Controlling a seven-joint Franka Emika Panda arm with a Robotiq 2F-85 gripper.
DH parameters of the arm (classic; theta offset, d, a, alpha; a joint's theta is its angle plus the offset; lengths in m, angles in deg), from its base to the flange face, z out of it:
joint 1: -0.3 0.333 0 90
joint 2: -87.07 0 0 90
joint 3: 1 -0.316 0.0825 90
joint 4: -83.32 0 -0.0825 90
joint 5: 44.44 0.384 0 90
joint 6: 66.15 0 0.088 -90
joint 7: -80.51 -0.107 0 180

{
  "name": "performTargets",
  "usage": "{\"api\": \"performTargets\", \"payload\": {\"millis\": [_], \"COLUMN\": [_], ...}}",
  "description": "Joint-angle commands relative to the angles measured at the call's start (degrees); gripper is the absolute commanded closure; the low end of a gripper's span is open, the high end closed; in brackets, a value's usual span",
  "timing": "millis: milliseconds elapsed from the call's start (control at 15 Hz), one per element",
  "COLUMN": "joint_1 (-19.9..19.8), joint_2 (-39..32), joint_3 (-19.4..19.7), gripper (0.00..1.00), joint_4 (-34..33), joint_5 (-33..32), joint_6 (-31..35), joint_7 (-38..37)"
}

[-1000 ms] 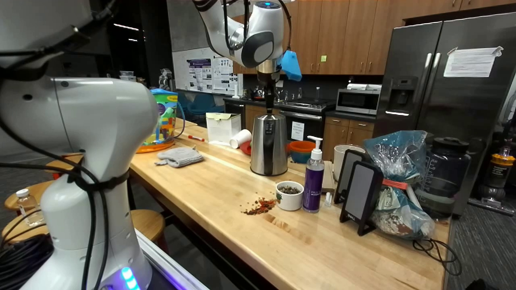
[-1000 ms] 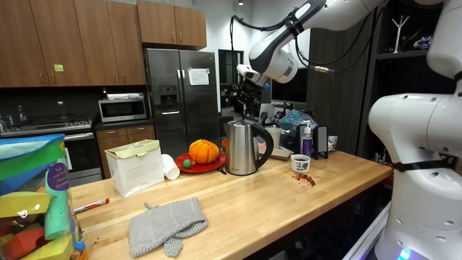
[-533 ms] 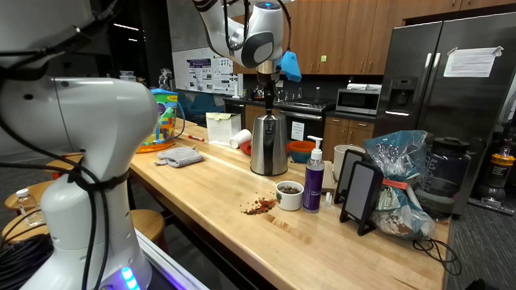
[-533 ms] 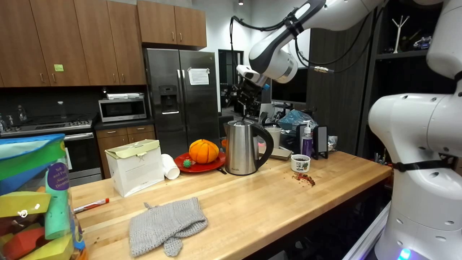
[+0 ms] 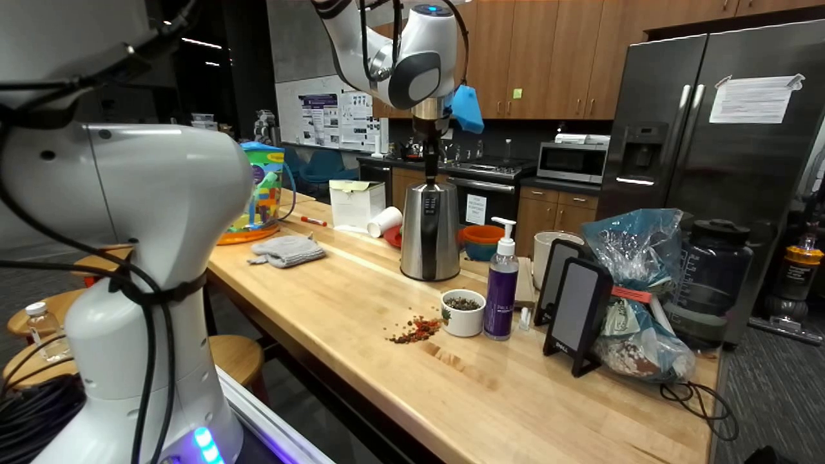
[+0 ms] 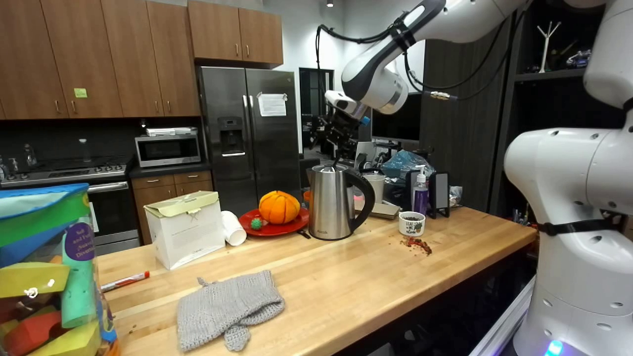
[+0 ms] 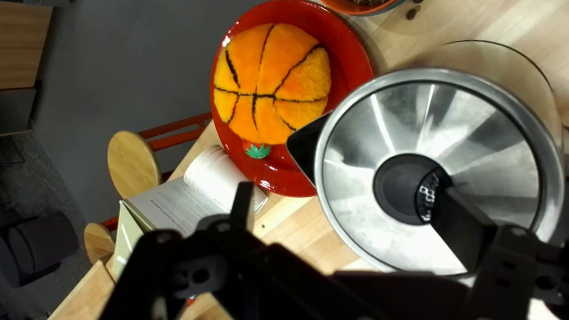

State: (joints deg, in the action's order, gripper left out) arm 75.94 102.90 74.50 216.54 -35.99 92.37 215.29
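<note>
1. Kettle [image 6: 325, 205] stands on tabletop [image 6: 346, 277], just below tool [image 7: 342, 198], which sits off-centre: one finger [image 7: 462, 224] over lid hub [image 7: 395, 189], the other outside the rim. Contact: cannot tell.
2. Tool: fingers spread wide, part of the rim between them, nothing held.
3. Kettle upright in both exterior views, long axis vertical.
4. Spout [image 7: 306, 142] points toward plate [image 7: 289, 184]; handle [image 6: 369, 199] opposite, on the side of cup [image 6: 412, 226].

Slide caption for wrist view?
Fingers spread, one over the steel kettle, beside a red plate holding an orange plush ball.
</note>
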Motion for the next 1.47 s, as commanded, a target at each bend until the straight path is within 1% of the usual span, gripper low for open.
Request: {"api": "performTargets", "payload": {"millis": [0, 200, 533, 733, 1067, 1400], "joint_1": [2.01, 2.77, 2.94, 3.84, 5.89, 8.3], "joint_2": [0.99, 1.06, 0.97, 0.58, 0.38, 0.98], "joint_3": [2.1, 2.82, 2.69, 3.32, 5.58, 8.7], "gripper": [0.0, 0.0, 0.0, 0.0, 0.0, 0.0], "joint_4": [-1.49, -1.89, -2.5, -2.9, -3.81, -5.02], "joint_5": [0.95, 0.84, 0.63, 0.84, 0.93, 1.17], "joint_6": [-1.72, -2.14, -2.38, -3.1, -5.11, -6.96], "joint_7": [0.88, 0.74, 0.53, 0.5, 0.3, 0.17]}}
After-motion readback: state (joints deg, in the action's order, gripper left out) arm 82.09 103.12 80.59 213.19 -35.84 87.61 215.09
